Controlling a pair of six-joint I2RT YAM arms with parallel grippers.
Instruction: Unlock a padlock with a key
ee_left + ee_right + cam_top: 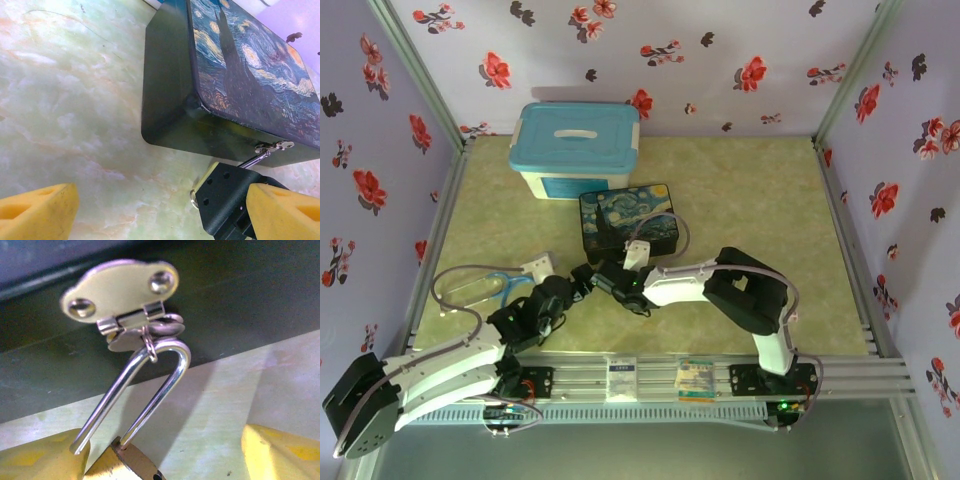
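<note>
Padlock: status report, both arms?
Left fingers open beside painted box. Right fingers open around padlock. Shackle through box hasp, one leg looks free.

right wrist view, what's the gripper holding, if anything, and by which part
Nothing clamped: right gripper is open, padlock body beside one finger, clear of the other.

the table (750,200) is a pale green, marbled sheet with a light gloss. a white bin (575,150) with a blue lid stands at the far edge, left of centre. just in front of it a dark box (630,222) with a starry-night lid sits flat near the middle, its rounded near corner resting on the table in the left wrist view. loops of blue and grey stethoscope tubing (498,276) lie at the near left.
</note>
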